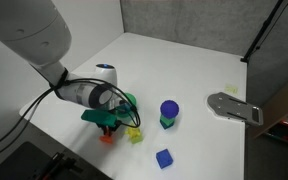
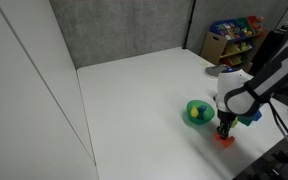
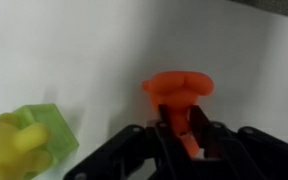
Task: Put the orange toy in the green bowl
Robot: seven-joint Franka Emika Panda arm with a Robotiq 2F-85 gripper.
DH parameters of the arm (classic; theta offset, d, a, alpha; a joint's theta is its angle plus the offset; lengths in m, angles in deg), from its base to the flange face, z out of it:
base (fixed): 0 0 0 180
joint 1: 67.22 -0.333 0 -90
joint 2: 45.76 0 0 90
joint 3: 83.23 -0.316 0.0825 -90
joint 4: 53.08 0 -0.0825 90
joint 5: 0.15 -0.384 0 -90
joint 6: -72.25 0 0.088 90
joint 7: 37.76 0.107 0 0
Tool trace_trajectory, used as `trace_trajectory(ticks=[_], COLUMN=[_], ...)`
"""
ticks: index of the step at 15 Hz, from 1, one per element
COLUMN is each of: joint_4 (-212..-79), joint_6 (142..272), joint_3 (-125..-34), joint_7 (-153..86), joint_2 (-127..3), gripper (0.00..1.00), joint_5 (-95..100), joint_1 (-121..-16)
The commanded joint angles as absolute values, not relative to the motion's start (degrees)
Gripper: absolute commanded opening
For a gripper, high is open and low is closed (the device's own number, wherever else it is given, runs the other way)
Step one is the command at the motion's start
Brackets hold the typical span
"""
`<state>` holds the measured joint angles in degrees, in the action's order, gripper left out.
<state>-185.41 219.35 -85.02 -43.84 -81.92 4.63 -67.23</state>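
White surface (image 2: 134, 100) carries the orange toy (image 3: 177, 88) directly under your wrist. Your fingers (image 3: 212, 140) are nearly closed, pinching its upper end. The green bowl (image 2: 190, 106) sits just beside it, so only a short lift-and-carry should remain.

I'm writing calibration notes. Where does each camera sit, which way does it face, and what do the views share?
Exterior view: raised beside the white table, facing across it; the arm enters top left, end effector at the small orange-red blocky toy.
Exterior view: raised, facing the grey back wall; the arm enters from the right, beside the round teal-green bowl.
Wrist view: on the wrist, looking down past the black fingers at the toy.
Shared: all three show the toy.
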Motion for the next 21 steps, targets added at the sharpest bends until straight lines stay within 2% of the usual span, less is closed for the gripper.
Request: trace_trajectory(ticks=[1,2,4,13,21], joint_4=[-186.2,-186.4,-186.4,-183.6,-179.2], joint_6=[218.4,218.1,218.4,216.9,220.5], joint_3=[-88.2,-89.4,-90.7,-93.3,-88.0], joint_7=[-46.0,-46.5,-46.7,-48.7,-45.1], joint_2=[-78.1,-77.1,-75.3,-66.3,-66.2], gripper=[0.08,0.04,0.07,0.06,0.06], joint_5=[2.4,1.6,0.2,-8.7,-8.8], joint_1=[-66.1,-65.8,-65.8,-64.6,-65.2])
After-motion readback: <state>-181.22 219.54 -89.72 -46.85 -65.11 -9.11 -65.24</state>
